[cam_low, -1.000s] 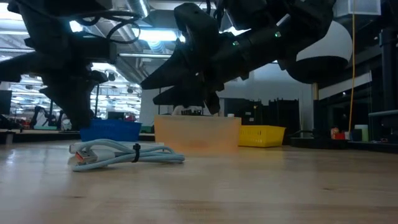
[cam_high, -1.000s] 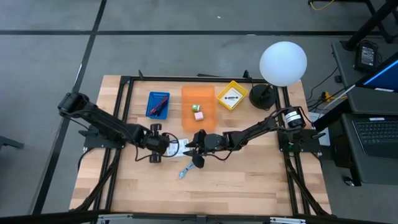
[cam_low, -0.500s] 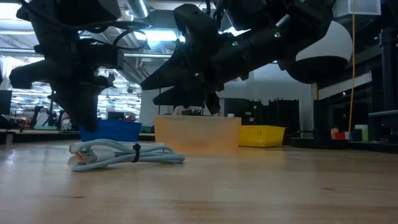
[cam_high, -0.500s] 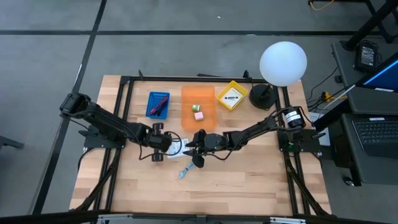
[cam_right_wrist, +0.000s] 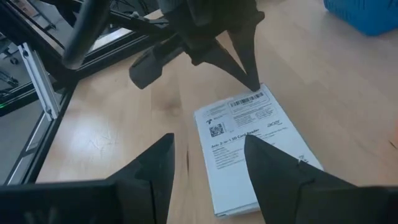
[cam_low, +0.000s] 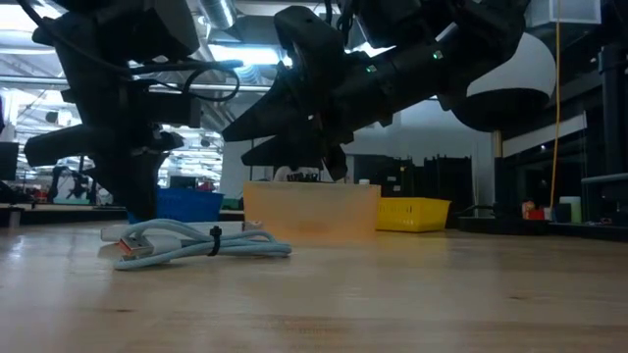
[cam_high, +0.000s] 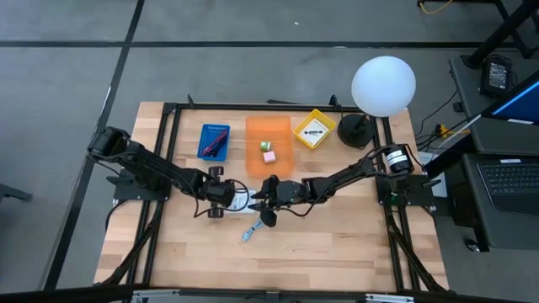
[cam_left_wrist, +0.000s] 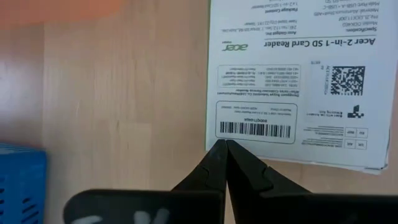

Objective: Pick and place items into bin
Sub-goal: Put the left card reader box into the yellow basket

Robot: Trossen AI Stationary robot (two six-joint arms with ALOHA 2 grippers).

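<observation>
- Where the two arms meet near the table's middle, a white printed packet (cam_left_wrist: pixel 301 81) lies flat on the wood, just in front of the orange bin (cam_high: pixel 269 149).
- The left gripper (cam_left_wrist: pixel 224 149) has its fingers pinched together, their tips at the packet's edge right by the barcode; whether they touch it I cannot tell.
- The right gripper (cam_right_wrist: pixel 208 146) hangs above the same packet with its fingers spread apart, gripping nothing.
- The label reads "acer" and "Acer 2-in-1 SD Card Reader", with a barcode and a QR code; the smaller print is too fine to read.
- A light-blue cord (cam_low: pixel 196 243) lies bundled on the table near the front.
- Pink and greenish cubes (cam_high: pixel 267 151) sit inside the orange bin.
</observation>
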